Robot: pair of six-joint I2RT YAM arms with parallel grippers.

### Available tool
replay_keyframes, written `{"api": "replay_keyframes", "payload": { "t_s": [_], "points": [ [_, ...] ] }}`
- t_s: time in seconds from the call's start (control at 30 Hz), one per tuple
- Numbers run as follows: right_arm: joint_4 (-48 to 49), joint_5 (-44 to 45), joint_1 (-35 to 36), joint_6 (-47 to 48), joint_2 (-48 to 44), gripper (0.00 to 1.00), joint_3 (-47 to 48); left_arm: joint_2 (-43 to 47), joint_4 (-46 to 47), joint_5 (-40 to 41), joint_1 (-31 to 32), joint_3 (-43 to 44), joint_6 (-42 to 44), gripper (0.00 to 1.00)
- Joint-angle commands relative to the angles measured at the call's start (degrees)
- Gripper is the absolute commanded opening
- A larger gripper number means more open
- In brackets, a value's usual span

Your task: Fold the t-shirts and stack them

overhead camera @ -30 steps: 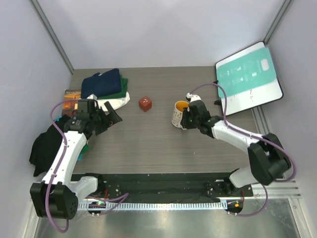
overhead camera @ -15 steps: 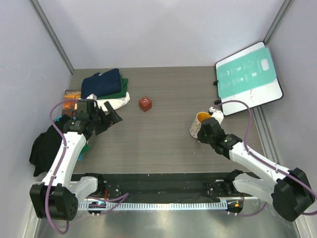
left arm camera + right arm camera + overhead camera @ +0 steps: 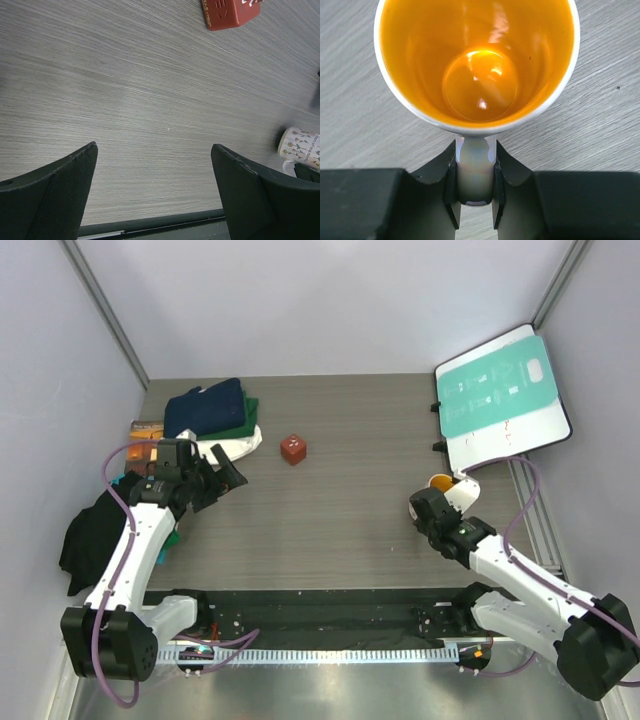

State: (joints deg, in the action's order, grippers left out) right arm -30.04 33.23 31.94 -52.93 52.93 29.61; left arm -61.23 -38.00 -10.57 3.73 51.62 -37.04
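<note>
The t-shirts lie folded in a stack at the back left: navy blue (image 3: 205, 407) on top, dark green (image 3: 246, 426) under it, cream-white (image 3: 241, 446) at the bottom. My left gripper (image 3: 226, 478) is open and empty just in front of the stack; in the left wrist view (image 3: 155, 165) only bare table shows between its jaws. My right gripper (image 3: 432, 503) is shut on the handle of a white mug (image 3: 445, 487) with an orange inside, at the right side of the table. The right wrist view shows the handle (image 3: 475, 170) clamped between the fingers, below the mug (image 3: 475, 60).
A red cube (image 3: 293, 449) sits mid-table and shows in the left wrist view (image 3: 230, 12). A teal-and-white board (image 3: 503, 400) leans at the back right. A brown-orange book (image 3: 145, 427) lies left of the stack. Dark cloth (image 3: 90, 535) hangs at the left edge.
My right arm has carried the mug from the middle of the table toward the right and nearer the front. The left arm and the shirt stack have not moved.
</note>
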Motion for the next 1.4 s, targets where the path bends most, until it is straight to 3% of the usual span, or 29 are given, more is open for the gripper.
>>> {"api": "replay_keyframes", "payload": {
  "t_s": [0.0,0.13,0.63,1.07,1.37],
  "points": [
    [-4.4,8.2,-0.1,-9.7,2.5,0.01,-1.8,0.1,0.6,-0.9,0.1,2.6,0.8,0.95],
    [-7.0,13.2,-0.3,-13.7,2.9,0.01,-2.4,0.1,-0.1,-0.7,0.1,3.1,1.5,0.95],
    [-13.0,19.4,-4.3,-10.6,9.6,0.01,6.1,-0.6,0.2,-1.0,0.1,3.1,2.5,0.95],
    [-6.1,14.6,-13.6,-7.7,11.5,0.01,2.5,-1.0,0.0,-0.9,0.1,2.7,3.7,0.95],
    [-2.8,13.1,-17.5,-4.7,15.5,0.01,5.1,-1.0,-0.2,-0.9,0.1,3.0,3.6,0.95]
  ]
}}
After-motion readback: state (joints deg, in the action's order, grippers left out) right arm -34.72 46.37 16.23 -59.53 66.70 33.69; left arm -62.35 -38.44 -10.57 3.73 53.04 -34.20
